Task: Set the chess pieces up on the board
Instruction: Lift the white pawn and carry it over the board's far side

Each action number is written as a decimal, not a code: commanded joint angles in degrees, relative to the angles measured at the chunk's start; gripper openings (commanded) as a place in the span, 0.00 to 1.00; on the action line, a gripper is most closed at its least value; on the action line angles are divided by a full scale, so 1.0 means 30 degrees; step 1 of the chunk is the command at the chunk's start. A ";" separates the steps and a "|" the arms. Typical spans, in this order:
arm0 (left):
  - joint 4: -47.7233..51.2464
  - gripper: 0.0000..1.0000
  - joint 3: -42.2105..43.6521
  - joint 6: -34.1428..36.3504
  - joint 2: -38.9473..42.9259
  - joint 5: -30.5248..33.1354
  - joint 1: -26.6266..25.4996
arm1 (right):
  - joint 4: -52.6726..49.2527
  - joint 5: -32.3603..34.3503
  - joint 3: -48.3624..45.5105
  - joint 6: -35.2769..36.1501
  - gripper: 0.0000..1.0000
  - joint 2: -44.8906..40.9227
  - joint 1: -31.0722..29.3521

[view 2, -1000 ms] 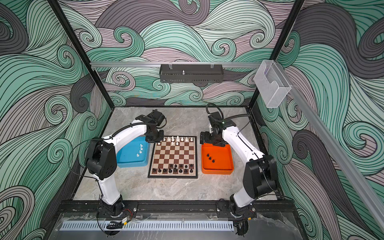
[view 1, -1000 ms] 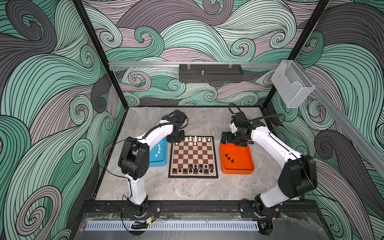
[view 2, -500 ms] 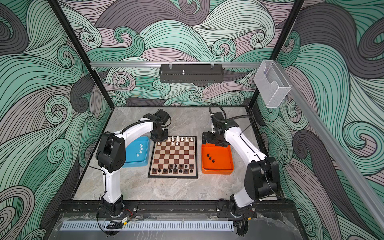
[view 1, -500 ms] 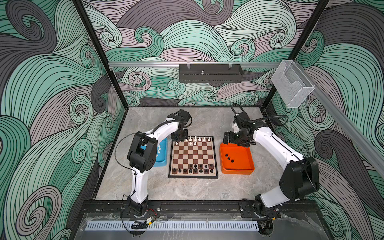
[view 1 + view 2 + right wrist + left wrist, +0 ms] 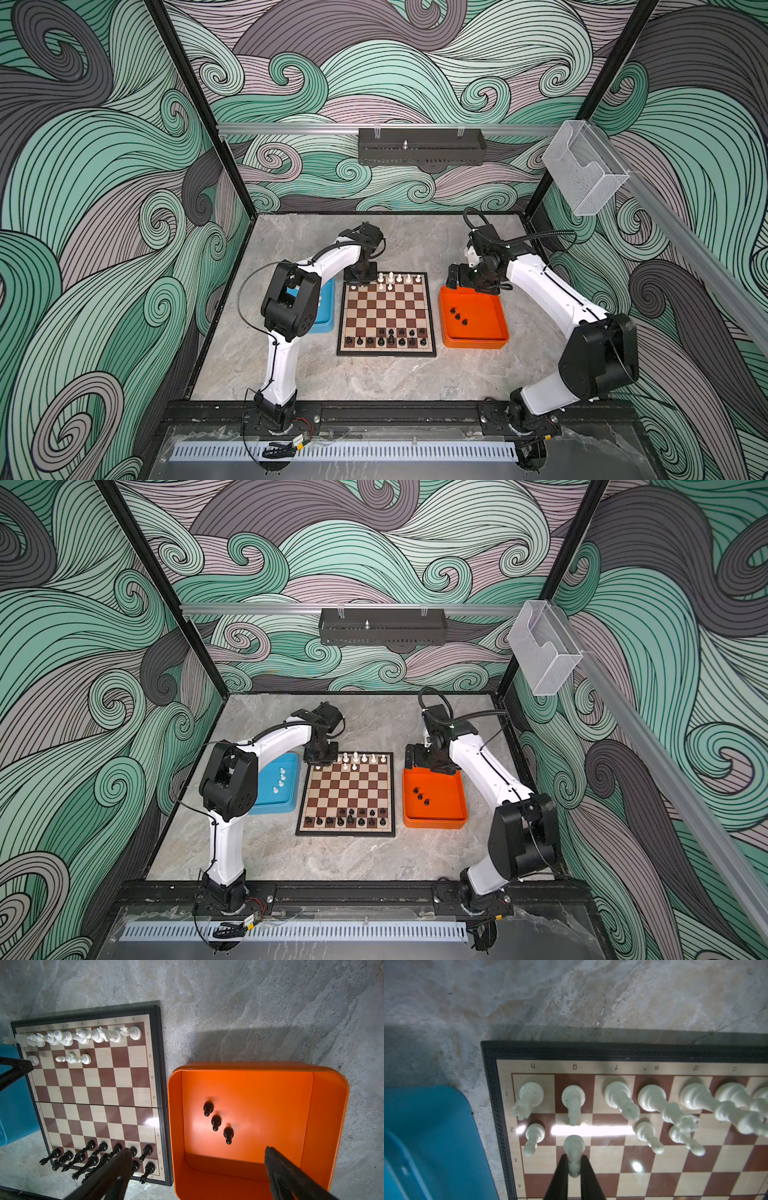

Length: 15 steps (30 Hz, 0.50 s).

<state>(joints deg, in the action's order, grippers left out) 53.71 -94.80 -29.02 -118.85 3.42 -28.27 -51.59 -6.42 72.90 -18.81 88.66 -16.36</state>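
The black pieces stand at the 6 o'clock edge of the board: a full back row, with five pawns ahead of it on the 3 o'clock side. The orange tray sits just beside the board at 3 o'clock and holds three black pawns, upright in a slanted line. The blue tray sits at 9 o'clock with a few white pawns in it.

The right gripper hangs over the orange tray's 11 o'clock corner. Its jaws are spread wide and hold nothing. In its wrist view the black pawns show through the gap between the fingers, untouched.

The left gripper is at the board's 11 o'clock corner with its jaws nearly closed. They pinch the head of a white pawn, one finger on each side. The pawn's base is on the g file, by the line between rows 2 and 3. I cannot tell whether it touches the board. The row-2 pawns stand on h, e and d, and the h one is just beside the held pawn.

The white pieces line the 12 o'clock row.
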 commanded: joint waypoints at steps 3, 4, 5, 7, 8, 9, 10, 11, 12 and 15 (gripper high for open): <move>0.0070 0.15 -0.0655 -0.0071 -0.0535 0.0090 -0.0076 | -0.0205 0.0161 -0.0102 0.0176 0.99 -0.0079 0.0150; 0.0054 0.15 -0.0654 -0.0066 -0.0605 0.0109 -0.0076 | -0.0226 0.0156 -0.0109 0.0176 0.99 -0.0077 0.0151; 0.0026 0.15 -0.0656 -0.0071 -0.0659 0.0119 -0.0074 | -0.0195 0.0154 -0.0102 0.0176 0.99 -0.0055 0.0175; 0.0021 0.15 -0.0699 -0.0084 -0.0748 0.0235 -0.0069 | -0.0227 0.0142 -0.0087 0.0176 0.99 -0.0020 0.0179; 0.0022 0.15 -0.0713 -0.0086 -0.0798 0.0291 -0.0070 | -0.0228 0.0131 -0.0076 0.0176 0.99 0.0027 0.0158; 0.0025 0.15 -0.0741 -0.0088 -0.0836 0.0324 -0.0068 | -0.0221 0.0088 -0.0046 0.0176 0.99 0.0036 0.0174; 0.0023 0.15 -0.0742 -0.0084 -0.0856 0.0347 -0.0087 | -0.0216 0.0089 -0.0058 0.0174 0.99 0.0039 0.0172; 0.0017 0.15 -0.0742 -0.0085 -0.0872 0.0354 -0.0077 | -0.0228 0.0088 -0.0030 0.0176 0.99 0.0062 0.0161; 0.0004 0.15 -0.0742 -0.0085 -0.0901 0.0386 -0.0068 | -0.0232 0.0088 -0.0045 0.0176 0.99 0.0065 0.0182; -0.0004 0.15 -0.0743 -0.0113 -0.0989 0.0413 -0.0083 | -0.0188 0.0100 -0.0087 0.0176 0.99 0.0065 0.0200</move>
<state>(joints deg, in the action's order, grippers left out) 53.17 -94.87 -29.02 -120.68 3.64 -28.27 -51.59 -6.42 72.90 -18.61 88.68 -16.08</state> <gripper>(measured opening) 0.149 0.993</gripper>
